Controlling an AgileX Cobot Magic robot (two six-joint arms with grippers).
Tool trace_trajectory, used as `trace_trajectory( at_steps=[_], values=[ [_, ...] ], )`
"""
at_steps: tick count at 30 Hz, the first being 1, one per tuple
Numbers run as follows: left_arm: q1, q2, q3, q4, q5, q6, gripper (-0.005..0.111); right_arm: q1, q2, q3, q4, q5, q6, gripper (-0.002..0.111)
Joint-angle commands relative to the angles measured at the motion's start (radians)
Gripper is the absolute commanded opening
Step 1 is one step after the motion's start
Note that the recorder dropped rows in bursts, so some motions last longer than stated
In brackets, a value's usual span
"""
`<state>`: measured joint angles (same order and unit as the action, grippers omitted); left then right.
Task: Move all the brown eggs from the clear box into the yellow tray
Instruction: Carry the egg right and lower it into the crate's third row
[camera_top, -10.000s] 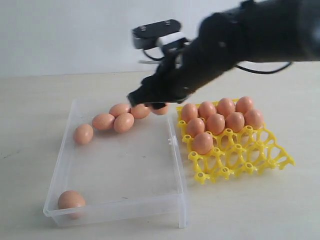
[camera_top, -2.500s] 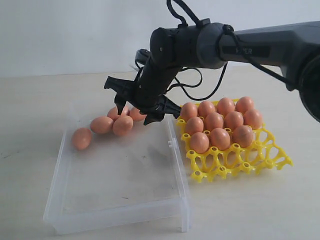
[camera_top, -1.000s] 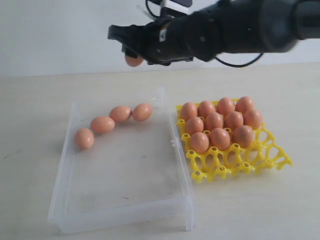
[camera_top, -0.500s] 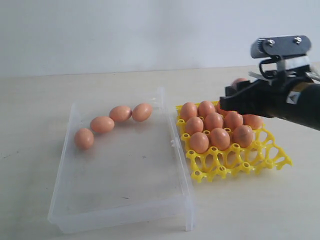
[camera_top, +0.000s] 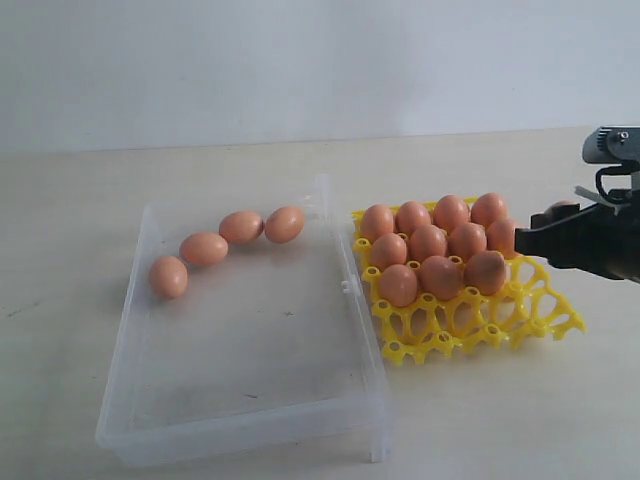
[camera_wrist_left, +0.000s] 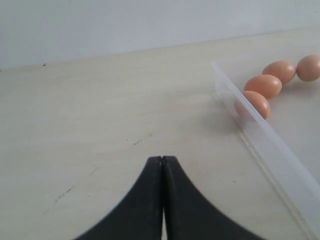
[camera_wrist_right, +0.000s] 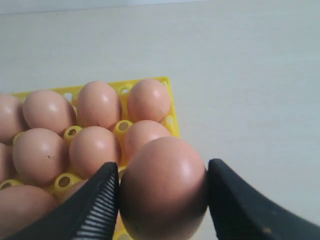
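Right gripper (camera_wrist_right: 163, 169): it is gripping one egg (camera_wrist_right: 164, 200), one finger pressing on each side. In the exterior view it is hanging at the right side of the tray (camera_top: 450, 340), just off the far corner, and the egg is showing only as a sliver above the black fingers.

Tray: it is sitting on the table (camera_top: 60, 250) just right of the box (camera_top: 250, 425). Eggs (camera_top: 427, 243) are filling its far and middle rows, and the nearest cups are standing bare.

Box: four eggs (camera_top: 204, 247) are lying in a loose curved line along its far left part, apart from the tray.

Left gripper (camera_wrist_left: 162, 162): its jaws are pressing together with nothing between them, over bare table just outside the box wall.
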<state>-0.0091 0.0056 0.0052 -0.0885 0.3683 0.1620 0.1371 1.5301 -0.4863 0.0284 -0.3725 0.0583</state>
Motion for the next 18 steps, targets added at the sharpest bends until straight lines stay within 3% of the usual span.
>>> trace_trajectory(
  at_steps=[1, 18],
  values=[
    [-0.001, -0.006, -0.005, -0.004, -0.008, -0.005, 0.0, -0.006, 0.056, -0.002, -0.005, -0.069, -0.011, 0.0],
    [-0.001, -0.006, -0.005, -0.004, -0.008, -0.005, 0.0, -0.006, 0.228, -0.079, -0.042, -0.131, -0.003, 0.0]
  ],
)
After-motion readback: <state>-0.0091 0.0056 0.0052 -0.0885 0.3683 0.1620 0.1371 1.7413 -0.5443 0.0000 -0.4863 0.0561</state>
